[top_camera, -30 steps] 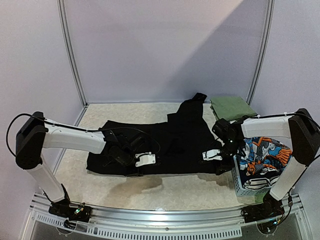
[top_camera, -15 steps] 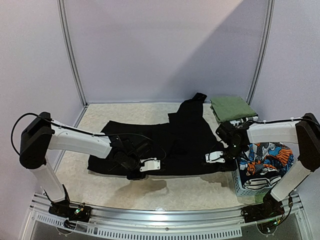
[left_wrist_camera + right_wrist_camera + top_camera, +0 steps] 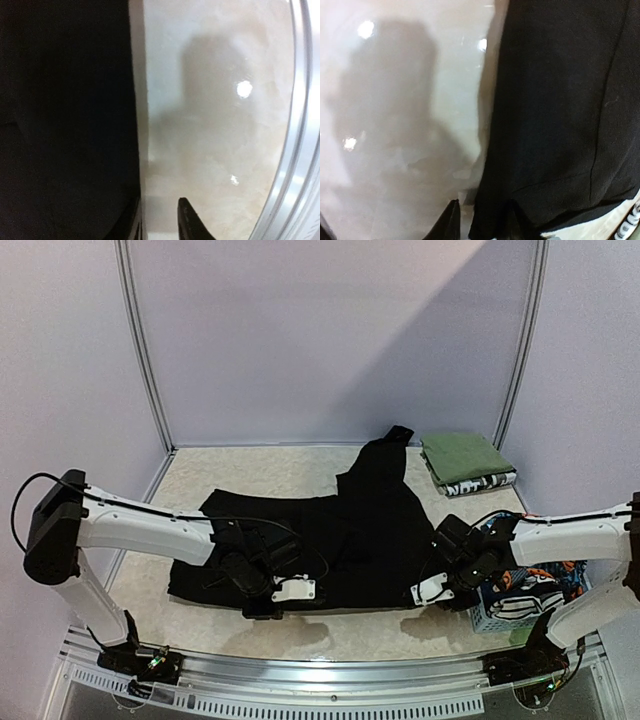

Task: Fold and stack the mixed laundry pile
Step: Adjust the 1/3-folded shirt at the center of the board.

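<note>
A large plain black garment [image 3: 340, 530] lies spread across the table's middle, with one narrow part reaching toward the back. My left gripper [image 3: 290, 590] sits at its near hem, left of centre. In the left wrist view [image 3: 160, 220] the tips stand narrowly apart and the black cloth [image 3: 65, 125] runs along the left finger. My right gripper [image 3: 428, 592] is partly open at the same hem farther right. The right wrist view [image 3: 482, 220] shows the cloth [image 3: 560, 110] running between its fingers. The cartoon-print garment [image 3: 548, 578] lies in the basket, mostly hidden by my right arm.
The pale blue lattice basket [image 3: 505, 618] stands at the near right, under my right forearm. A folded olive-green cloth [image 3: 465, 454] rests at the back right on a black-and-white printed piece [image 3: 483, 483]. The metal rail [image 3: 300, 125] runs along the near table edge.
Both grippers have moved toward the near edge, and the black garment's near hem has come with them. My right arm has dropped lower across the basket.
</note>
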You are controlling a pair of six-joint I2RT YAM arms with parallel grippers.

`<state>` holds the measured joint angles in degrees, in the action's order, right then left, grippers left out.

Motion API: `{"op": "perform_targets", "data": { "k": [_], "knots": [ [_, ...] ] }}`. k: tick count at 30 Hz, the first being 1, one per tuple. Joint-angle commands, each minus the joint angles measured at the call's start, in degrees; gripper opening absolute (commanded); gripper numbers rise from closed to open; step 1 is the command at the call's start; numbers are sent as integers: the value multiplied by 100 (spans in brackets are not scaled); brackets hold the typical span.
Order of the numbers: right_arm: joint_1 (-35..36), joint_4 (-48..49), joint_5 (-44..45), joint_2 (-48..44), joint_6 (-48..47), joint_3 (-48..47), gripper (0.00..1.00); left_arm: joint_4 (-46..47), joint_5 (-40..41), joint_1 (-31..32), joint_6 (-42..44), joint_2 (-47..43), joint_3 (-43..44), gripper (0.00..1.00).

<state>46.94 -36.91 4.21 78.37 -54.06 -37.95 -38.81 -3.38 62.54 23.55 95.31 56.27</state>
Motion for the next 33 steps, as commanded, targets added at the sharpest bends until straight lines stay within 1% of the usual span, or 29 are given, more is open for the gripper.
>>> {"op": "perform_targets", "data": {
  "k": [1,2,3,5,7,9,11,12,13,15,16,20,26,31,33],
  "knots": [
    [-124,-947,-254,-335,114,-661,39,-376,151,36,-549,-243,475,36],
    [-251,-1133,-533,-342,154,-912,41,-249,248,-52,-662,-354,587,40],
    [-435,-1271,-874,-336,228,-1179,43,-84,303,-183,-818,-450,696,46],
    [-685,-1421,-1370,-301,391,-1576,46,343,657,-469,-1336,-523,954,64],
    [-827,-1407,-1657,-222,541,-1804,47,697,933,-776,-1888,-433,1235,67],
    [-958,-1275,-1861,-71,727,-1924,47,948,1120,-1209,-2648,-246,1514,68],
    [-1135,-1147,-2113,77,952,-2018,47,1120,952,-1607,-3528,-8,1731,68],
    [-1227,-1069,-2211,147,1038,-2068,47,1238,710,-1803,-4108,104,1776,68],
    [-1330,-990,-2314,240,1165,-2132,47,1482,445,-1976,-4494,229,1753,68],
    [-1506,-956,-2540,363,1353,-2229,47,1825,44,-2201,-5152,375,1679,68],
    [-1556,-928,-2609,415,1407,-2258,47,2007,-76,-2260,-5342,460,1629,68],
    [-1591,-720,-2704,427,1574,-2181,47,2366,-179,-2320,-5710,876,1604,70],
    [-1592,-586,-2757,466,1677,-2117,48,2837,-869,-2557,-6344,1590,1619,70],
    [-1593,-564,-2781,461,1730,-2101,48,3196,-1258,-2682,-6693,1984,1652,67],
    [-1593,-539,-2797,452,1744,-2101,47,3346,-1546,-2730,-6713,2119,1734,63]
  ]
}}
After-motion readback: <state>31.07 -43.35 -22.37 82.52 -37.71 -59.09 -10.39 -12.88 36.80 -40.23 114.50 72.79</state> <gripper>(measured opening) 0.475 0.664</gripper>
